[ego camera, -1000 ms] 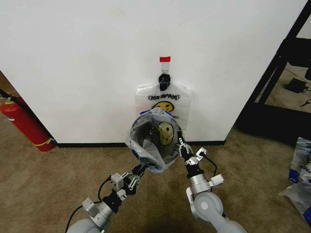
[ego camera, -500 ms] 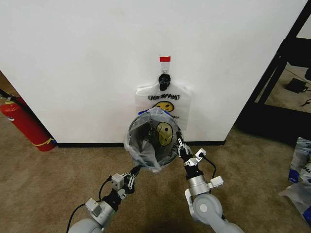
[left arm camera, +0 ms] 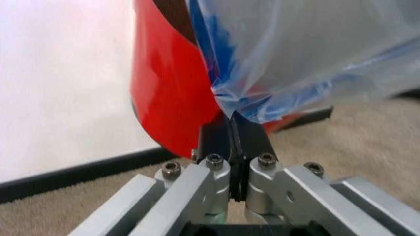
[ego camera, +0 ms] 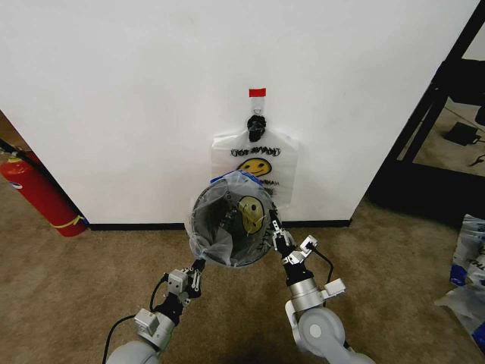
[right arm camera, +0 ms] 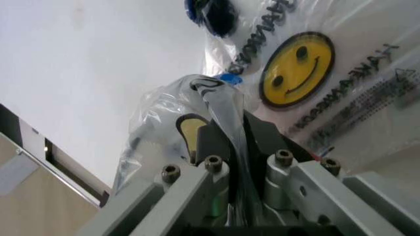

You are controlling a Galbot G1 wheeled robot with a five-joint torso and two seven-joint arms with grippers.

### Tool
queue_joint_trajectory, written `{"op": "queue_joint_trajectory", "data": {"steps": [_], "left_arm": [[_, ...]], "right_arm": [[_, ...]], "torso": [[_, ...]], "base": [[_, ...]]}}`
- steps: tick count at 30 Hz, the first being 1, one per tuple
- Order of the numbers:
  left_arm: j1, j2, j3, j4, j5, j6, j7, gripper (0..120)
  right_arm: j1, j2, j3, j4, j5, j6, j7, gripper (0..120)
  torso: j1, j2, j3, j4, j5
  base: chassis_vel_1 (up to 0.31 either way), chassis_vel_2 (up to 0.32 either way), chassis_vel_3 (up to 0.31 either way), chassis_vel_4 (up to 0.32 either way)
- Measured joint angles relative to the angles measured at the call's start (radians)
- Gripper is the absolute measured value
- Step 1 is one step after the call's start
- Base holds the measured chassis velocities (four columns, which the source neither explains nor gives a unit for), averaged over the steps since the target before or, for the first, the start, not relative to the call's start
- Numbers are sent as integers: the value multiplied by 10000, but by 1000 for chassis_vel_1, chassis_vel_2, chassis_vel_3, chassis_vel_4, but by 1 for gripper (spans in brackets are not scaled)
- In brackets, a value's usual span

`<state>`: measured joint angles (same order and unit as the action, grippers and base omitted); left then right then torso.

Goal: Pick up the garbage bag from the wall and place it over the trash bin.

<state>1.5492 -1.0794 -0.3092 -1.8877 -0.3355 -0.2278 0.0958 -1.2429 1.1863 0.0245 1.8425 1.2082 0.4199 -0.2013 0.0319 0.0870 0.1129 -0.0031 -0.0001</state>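
The garbage bag [ego camera: 250, 211], thin translucent plastic with a yellow smiley and blue edge patches, is stretched open over the round black trash bin [ego camera: 220, 231], whose dark mesh shows through it. My left gripper [ego camera: 198, 266] is shut on the bag's near-left edge. In the left wrist view its fingertips [left arm camera: 223, 135] pinch a blue-tinted fold of the bag [left arm camera: 295, 59] beside the bin's red base [left arm camera: 167, 88]. My right gripper [ego camera: 274, 236] is shut on the bag's near-right edge, and the plastic [right arm camera: 226, 123] runs between its fingers. Both stand in front of the wall [ego camera: 136, 91].
A stack of smiley bags [ego camera: 261, 155] hangs from a black hook [ego camera: 256, 123] under a red tape strip [ego camera: 258, 92]. A red fire extinguisher [ego camera: 38, 193] leans at the left. A black frame [ego camera: 432, 114] and loose bags [ego camera: 466, 262] are at the right. Brown carpet lies around.
My left gripper has come down and toward me with the bag. Its mouth has spread wider to the left and sits lower over the bin.
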Motion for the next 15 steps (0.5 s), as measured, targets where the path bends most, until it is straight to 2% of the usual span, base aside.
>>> {"op": "queue_joint_trajectory", "data": {"steps": [3,5,6,9,11,13,15], "left_arm": [[263,186,-170,52,656,72,330,11],[285,215,-205,104,817,72,376,13],[322,290,-297,336,1323,21,530,21],[253,336,-446,811,1854,-176,717,32],[221,356,-500,1027,1929,-222,707,41],[207,357,-517,1082,1930,-261,672,43],[131,332,-508,1131,1855,-399,620,52]], "right_arm": [[91,50,11,-137,-38,18,-65,1],[104,65,18,-155,-38,18,-74,1],[159,143,62,-215,-38,18,-101,1],[246,305,137,-250,-23,17,-134,1],[289,355,171,-248,9,18,-158,1],[294,358,176,-248,16,20,-173,1],[272,348,160,-249,17,4,-224,1]], "torso": [[0,0,0,1,1],[0,0,0,0,2],[0,0,0,1,2],[0,0,0,0,1],[0,0,1,0,-1],[0,0,1,3,-1],[0,-1,1,1,0]], "base": [[0,0,0,0],[0,0,0,0],[0,0,0,0],[0,0,0,0],[0,0,0,0],[0,0,0,0],[0,0,0,0]]}}
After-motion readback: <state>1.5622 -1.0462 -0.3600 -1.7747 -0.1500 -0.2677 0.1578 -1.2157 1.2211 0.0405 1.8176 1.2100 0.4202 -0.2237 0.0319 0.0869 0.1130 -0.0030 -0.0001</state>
